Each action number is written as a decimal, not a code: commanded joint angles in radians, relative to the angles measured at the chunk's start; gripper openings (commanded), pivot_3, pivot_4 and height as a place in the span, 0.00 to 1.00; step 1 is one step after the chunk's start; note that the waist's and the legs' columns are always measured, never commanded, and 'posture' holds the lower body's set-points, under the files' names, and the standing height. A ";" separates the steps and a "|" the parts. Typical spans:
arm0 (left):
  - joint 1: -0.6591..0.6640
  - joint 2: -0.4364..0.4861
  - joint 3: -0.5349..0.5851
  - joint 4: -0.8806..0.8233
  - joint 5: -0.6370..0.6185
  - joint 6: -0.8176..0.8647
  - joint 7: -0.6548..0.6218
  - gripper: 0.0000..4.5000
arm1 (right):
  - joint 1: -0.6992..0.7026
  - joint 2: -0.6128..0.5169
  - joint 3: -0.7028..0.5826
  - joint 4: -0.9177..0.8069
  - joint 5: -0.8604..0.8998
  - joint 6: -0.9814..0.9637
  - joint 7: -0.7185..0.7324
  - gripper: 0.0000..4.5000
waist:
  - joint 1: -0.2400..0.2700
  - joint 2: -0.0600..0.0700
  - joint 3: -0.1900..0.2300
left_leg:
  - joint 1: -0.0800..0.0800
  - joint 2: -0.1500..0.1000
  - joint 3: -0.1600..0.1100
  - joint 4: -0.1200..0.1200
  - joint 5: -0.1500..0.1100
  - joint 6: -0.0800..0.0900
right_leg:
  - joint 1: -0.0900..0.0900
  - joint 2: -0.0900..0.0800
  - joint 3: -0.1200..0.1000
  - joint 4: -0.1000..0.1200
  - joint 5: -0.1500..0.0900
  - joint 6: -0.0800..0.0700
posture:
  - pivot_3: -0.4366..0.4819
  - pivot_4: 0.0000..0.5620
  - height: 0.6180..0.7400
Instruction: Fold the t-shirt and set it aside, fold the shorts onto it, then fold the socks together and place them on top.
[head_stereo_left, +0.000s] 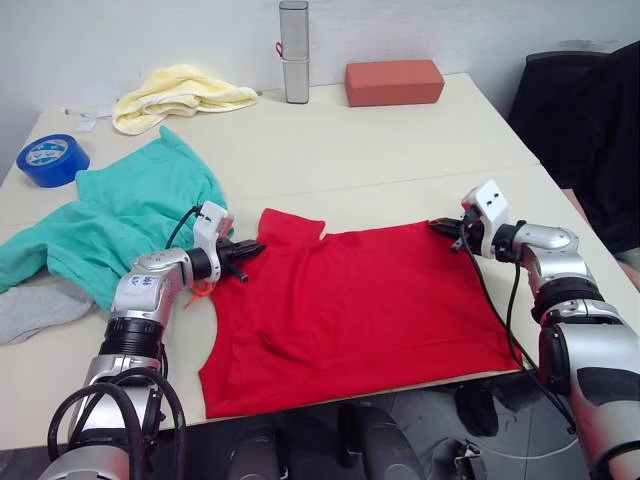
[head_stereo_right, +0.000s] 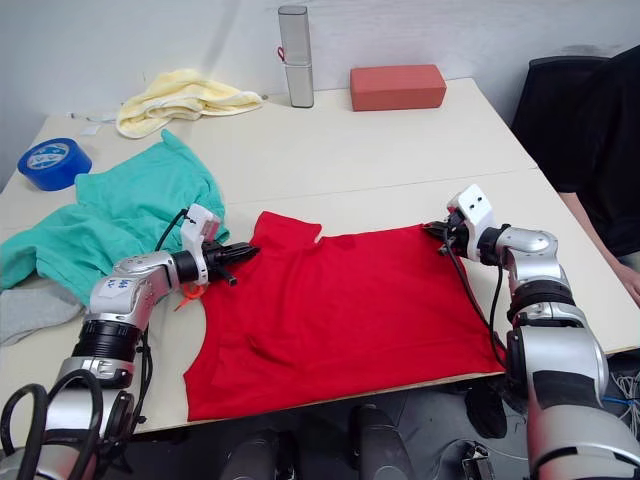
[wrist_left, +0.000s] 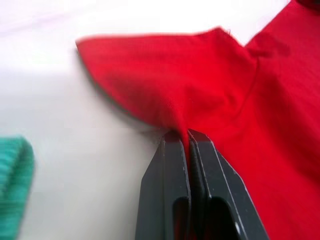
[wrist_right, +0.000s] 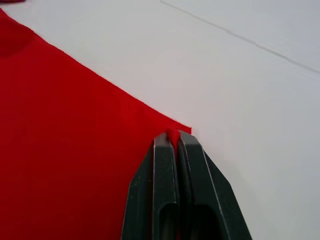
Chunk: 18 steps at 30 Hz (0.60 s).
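Tape, a blue roll, sits at the far left edge of the table, and just in front of it the teal shorts sprawl loosely across the left side, with a grey sock poking out from under their near edge. Behind them lies a crumpled pale yellow cloth. Moving in, the left gripper is clamped tight on the red t-shirt, its 2 black fingers pressed together over a pinch of fabric right at the sleeve, which lifts into a small peak in the left wrist view. The t-shirt spreads flat over the centre of the table, its near hem lying just short of the front edge. At the back stand a silver case and a reddish block. Over on the right, the right gripper is closed on the shirt's far right corner, a sliver of red caught between its fingers.
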 joint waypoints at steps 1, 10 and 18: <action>0.016 0.011 0.021 -0.014 0.020 -0.164 -0.033 0.00 | 0.019 -0.029 -0.033 -0.045 0.027 -0.128 0.042 0.01 | 0.000 0.000 0.000 | 0.000 0.000 0.000 0.000 0.000 0.000 | 0.000 0.000 0.000 0.000 0.000 0.000 | 0.48 0.27 1.00; 0.118 0.078 -0.001 -0.027 0.102 -0.365 -0.052 0.00 | 0.137 -0.080 -0.039 -0.094 0.038 -0.368 0.172 0.01 | -0.001 0.000 0.000 | 0.000 0.001 0.001 -0.001 -0.001 0.000 | 0.000 0.001 0.000 -0.002 0.000 0.000 | 0.48 0.27 1.00; 0.175 0.093 0.023 -0.092 0.066 -0.324 -0.090 0.00 | 0.208 -0.104 -0.019 -0.110 0.025 -0.564 0.243 0.01 | -0.002 0.000 0.000 | 0.001 0.001 0.000 -0.001 -0.001 0.000 | 0.000 0.000 0.000 -0.001 0.000 0.000 | 0.48 0.27 1.00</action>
